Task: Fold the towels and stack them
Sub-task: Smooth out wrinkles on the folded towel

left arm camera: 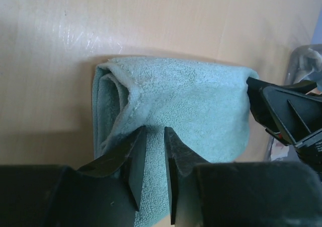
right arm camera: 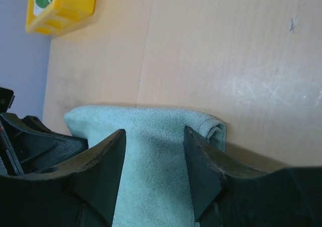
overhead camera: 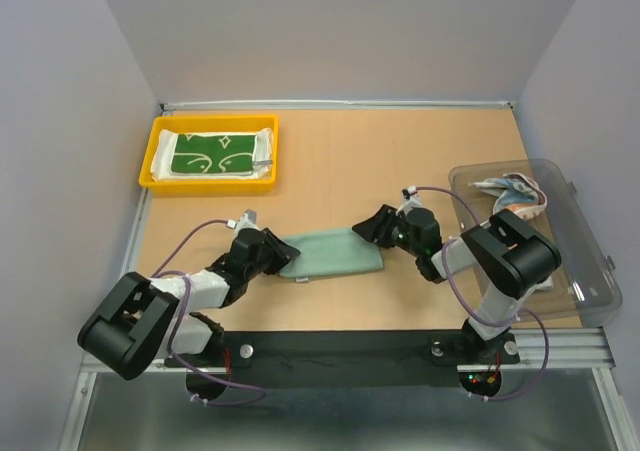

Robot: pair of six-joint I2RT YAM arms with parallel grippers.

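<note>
A folded pale teal towel (overhead camera: 335,253) is lying on the table (overhead camera: 350,161), stretching between both grippers. The left gripper (left arm camera: 155,131) is sitting narrow over one end, grip unclear. The right gripper (right arm camera: 153,132) is spreading wide over the other. Another fold seems pending, needing firm pinches on both ends.

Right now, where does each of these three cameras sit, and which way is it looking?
Top external: fixed above and behind the arms, looking down at the table; both arms show, left gripper and right gripper at the teal towel.
Left wrist: on the left wrist, looking along its own fingers onto the towel.
Right wrist: on the right wrist, looking past its own fingers, over the towel, toward the yellow tray.
Shared: both wrist views show that towel and the other arm's gripper.
</note>
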